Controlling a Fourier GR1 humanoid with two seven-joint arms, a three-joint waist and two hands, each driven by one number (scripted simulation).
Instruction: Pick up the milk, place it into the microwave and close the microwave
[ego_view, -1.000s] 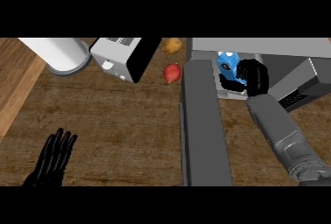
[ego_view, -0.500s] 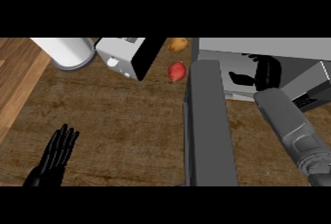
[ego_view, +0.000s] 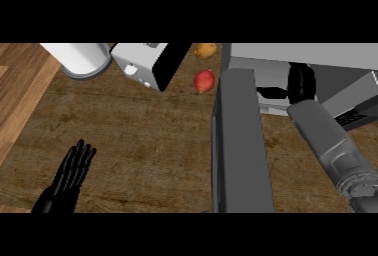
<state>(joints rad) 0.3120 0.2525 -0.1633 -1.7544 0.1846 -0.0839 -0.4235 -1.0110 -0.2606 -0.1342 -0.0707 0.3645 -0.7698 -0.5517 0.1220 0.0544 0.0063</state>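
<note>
- We see the right hand (ego_view: 300, 84) at the end of its grey forearm, reaching into the open microwave (ego_view: 325, 62) at the upper right.
- Its thumb sticks out to the left; the fingers point up into the cavity. We cannot tell whether they are spread or closed round anything.
- The milk does not show in this view, so we cannot say where it sits.
- The microwave door (ego_view: 241, 145) stands open, a long grey slab running down the view just left of the forearm.
- The left hand (ego_view: 69, 175) rests at the lower left on the brown surface (ego_view: 140, 135), fingers straight and relaxed, holding nothing.
- Upper left: a white cylinder (ego_view: 80, 58), with a white and black box-shaped appliance (ego_view: 150, 62) beside it.
- A red vegetable (ego_view: 204, 80) lies between the appliance and the door; a yellowish one (ego_view: 206, 50) lies above it.
</note>
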